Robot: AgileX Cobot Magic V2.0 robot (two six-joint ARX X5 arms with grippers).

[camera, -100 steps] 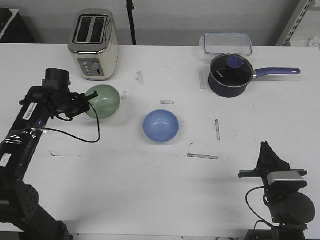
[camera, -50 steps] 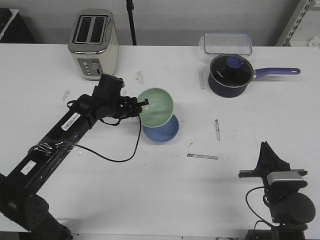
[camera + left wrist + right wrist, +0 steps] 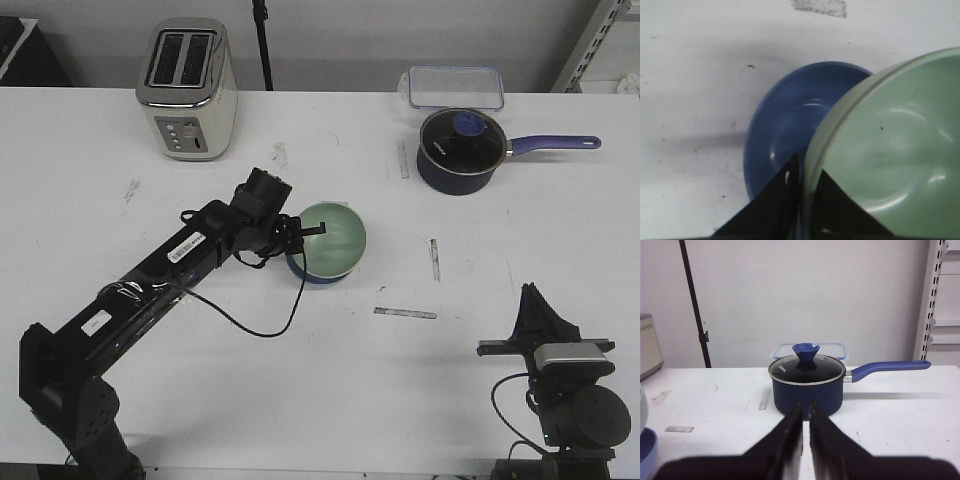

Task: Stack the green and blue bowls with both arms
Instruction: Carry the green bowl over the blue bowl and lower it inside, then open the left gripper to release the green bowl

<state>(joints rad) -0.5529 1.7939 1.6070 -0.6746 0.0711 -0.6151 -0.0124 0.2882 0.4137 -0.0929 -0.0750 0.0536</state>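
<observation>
Where the front view looks over the white table (image 3: pixel 300 390), the left gripper (image 3: pixel 303 239) pinches the near-side rim of the green bowl (image 3: pixel 331 238), its arm reaching in from the left. That bowl sits tilted just beyond the fingertips, and the blue bowl (image 3: pixel 312 276) lies directly under it, only a sliver of its rim showing below the fingers. The right gripper (image 3: pixel 537 313) stands well apart from both bowls, folded back near the table's front edge (its fingers pointing away from the camera). A toaster (image 3: pixel 187 88), a lidded saucepan (image 3: pixel 460 150) and a clear container (image 3: pixel 454 85) stand far behind the left gripper.

From the left wrist, the left gripper (image 3: pixel 801 187) has one finger inside the green bowl (image 3: pixel 890 155) and one outside, clamping its wall. The blue bowl (image 3: pixel 790 125) lies beneath and ahead of the fingertips, partly overlapped; whether the two bowls touch is hard to tell.

From the right wrist, the right gripper (image 3: pixel 804 416) is pressed nearly together on nothing, with the saucepan (image 3: pixel 807 382) straight ahead of it.
</observation>
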